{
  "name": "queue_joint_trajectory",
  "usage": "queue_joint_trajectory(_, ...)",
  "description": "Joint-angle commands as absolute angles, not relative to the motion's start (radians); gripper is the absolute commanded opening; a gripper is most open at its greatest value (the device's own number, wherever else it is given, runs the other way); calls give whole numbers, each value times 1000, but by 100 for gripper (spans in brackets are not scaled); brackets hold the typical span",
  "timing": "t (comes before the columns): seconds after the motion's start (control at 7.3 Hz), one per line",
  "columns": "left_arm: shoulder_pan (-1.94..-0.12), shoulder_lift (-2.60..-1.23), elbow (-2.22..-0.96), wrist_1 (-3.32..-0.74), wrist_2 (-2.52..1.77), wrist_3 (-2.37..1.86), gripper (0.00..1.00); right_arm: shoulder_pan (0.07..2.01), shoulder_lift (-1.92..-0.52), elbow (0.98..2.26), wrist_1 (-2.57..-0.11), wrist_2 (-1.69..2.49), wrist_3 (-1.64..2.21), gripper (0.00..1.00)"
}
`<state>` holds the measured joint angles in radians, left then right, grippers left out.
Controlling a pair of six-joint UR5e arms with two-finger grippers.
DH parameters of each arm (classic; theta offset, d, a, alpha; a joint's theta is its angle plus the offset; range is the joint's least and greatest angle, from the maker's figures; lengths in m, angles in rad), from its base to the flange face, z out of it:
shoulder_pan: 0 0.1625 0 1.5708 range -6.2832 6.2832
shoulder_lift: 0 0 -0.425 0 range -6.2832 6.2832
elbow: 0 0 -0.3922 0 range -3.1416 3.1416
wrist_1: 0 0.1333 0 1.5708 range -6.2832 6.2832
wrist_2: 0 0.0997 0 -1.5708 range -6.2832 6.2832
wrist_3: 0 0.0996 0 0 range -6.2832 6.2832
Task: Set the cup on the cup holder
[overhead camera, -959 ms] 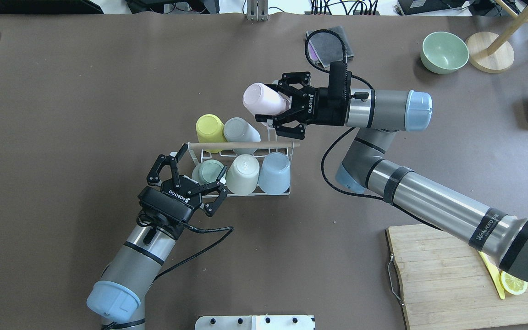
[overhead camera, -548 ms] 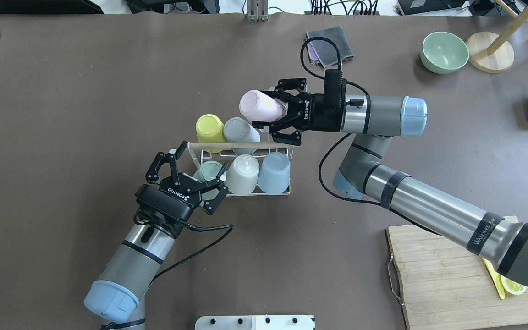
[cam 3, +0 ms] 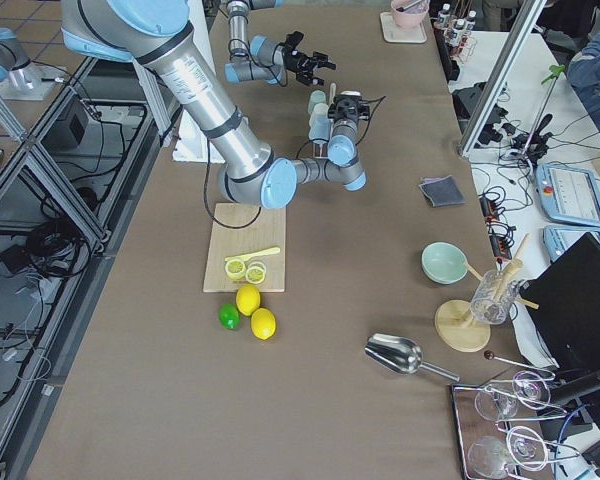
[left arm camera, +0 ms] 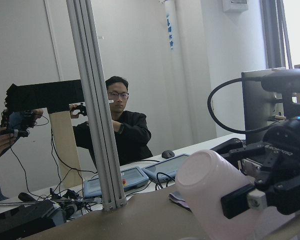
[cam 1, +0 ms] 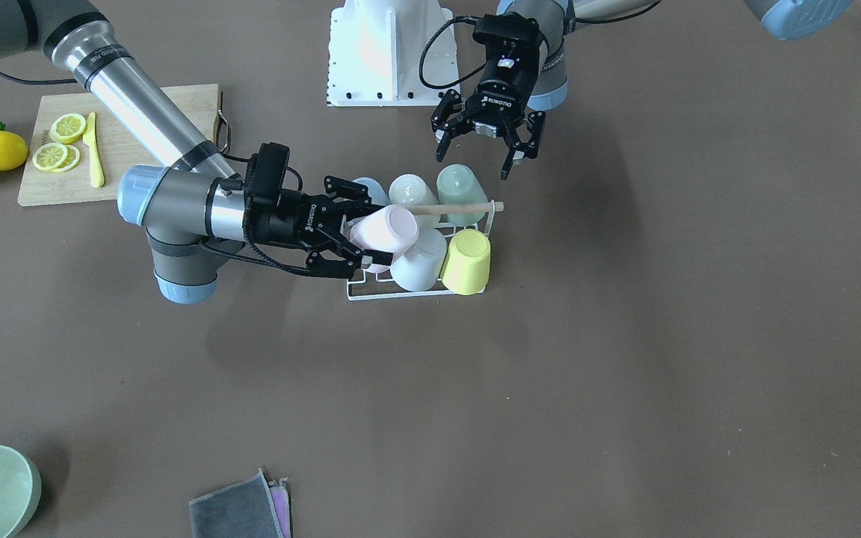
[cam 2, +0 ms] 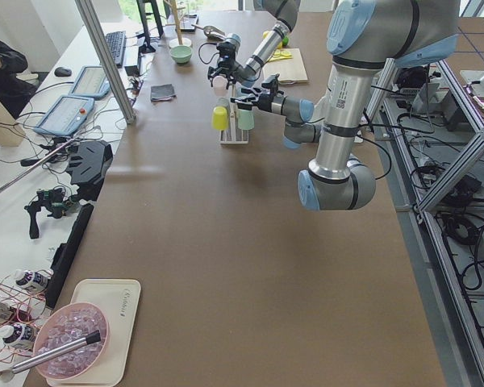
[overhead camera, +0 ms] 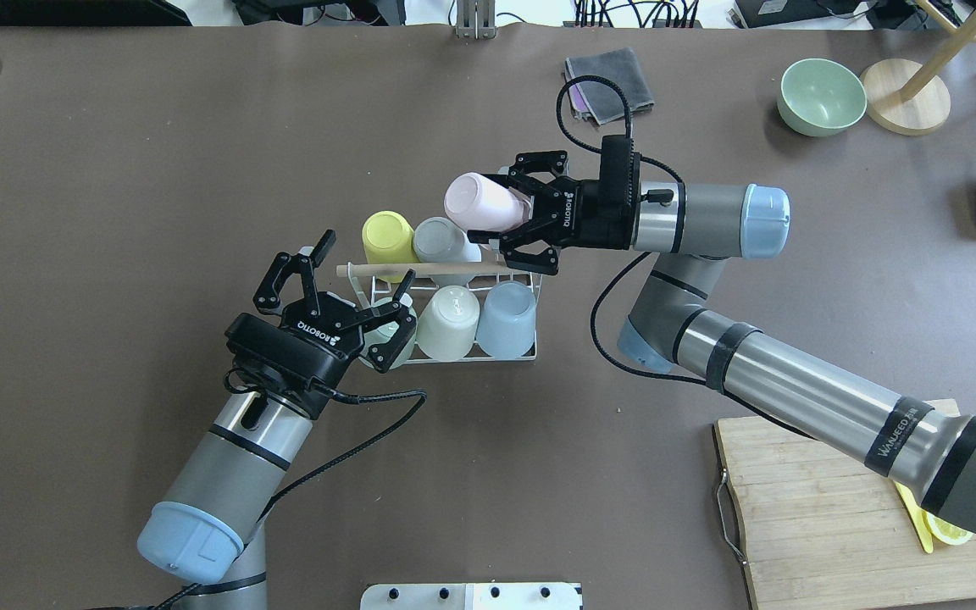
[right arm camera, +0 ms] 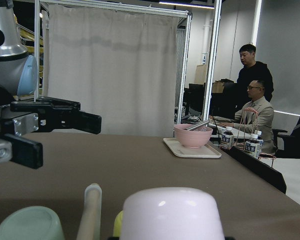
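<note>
We hold the tilted pink cup [overhead camera: 473, 197] clamped in our right pincer [overhead camera: 495, 206] above the cup holder's [overhead camera: 488, 359] vacant far-right prong, ready to seat it, while our left pincer [overhead camera: 363, 267] hangs wide open and empty at its left end.

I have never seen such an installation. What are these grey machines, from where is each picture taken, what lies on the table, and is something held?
These are two robot arms at a brown table, each ending in a black two-finger gripper. One picture looks down from behind the robot, one faces it across the table, two look along the table from its ends, and two come from cameras on the wrists. In the middle stands a white wire cup holder carrying five upturned cups. The right gripper is shut on a pink cup, tilted over the holder's free corner. The left gripper is open and empty beside the holder. Elsewhere lie a cutting board, a green bowl and a grey cloth.
</note>
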<state>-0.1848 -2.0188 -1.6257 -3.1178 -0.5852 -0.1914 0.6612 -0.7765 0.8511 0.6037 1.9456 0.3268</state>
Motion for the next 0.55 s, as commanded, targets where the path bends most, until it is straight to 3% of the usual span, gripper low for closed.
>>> queue_joint_trajectory(0.0,-248,-2019,-1693,-3090,-636,-190,97,661,-784,853,606,1947,327,0)
queue_joint_trajectory(0.41,-311,-2019,-1701,-3062,-695,-192,97,657,-785,854,606,1945,327,0)
